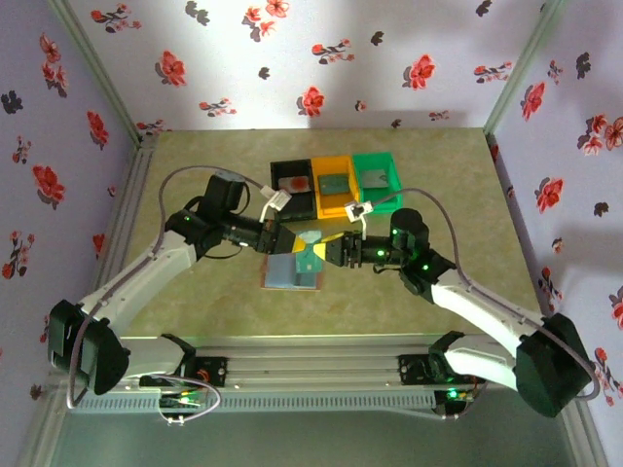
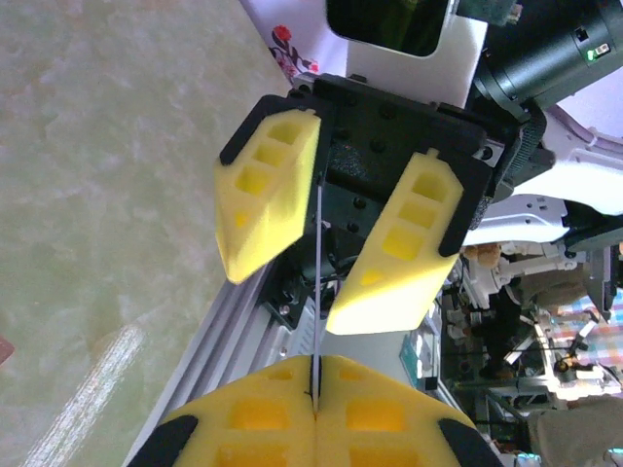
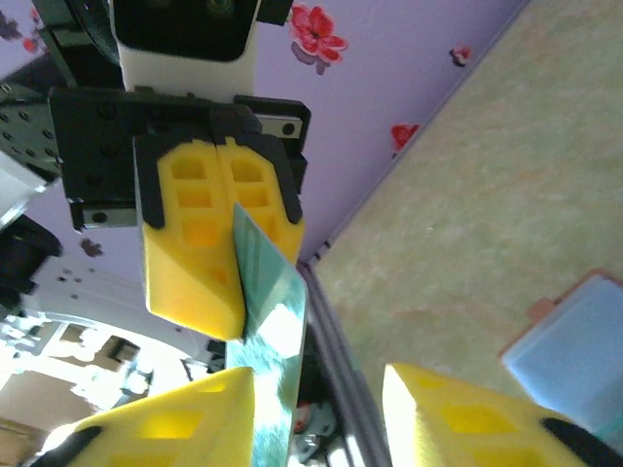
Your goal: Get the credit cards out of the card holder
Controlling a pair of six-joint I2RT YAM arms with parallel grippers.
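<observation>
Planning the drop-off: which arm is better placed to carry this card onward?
Probably right: the open right gripper straddles the credit card pinched in the left gripper, with the green bin close by.

No words, numbers, labels or brand names can be read in any of these pictures.
</observation>
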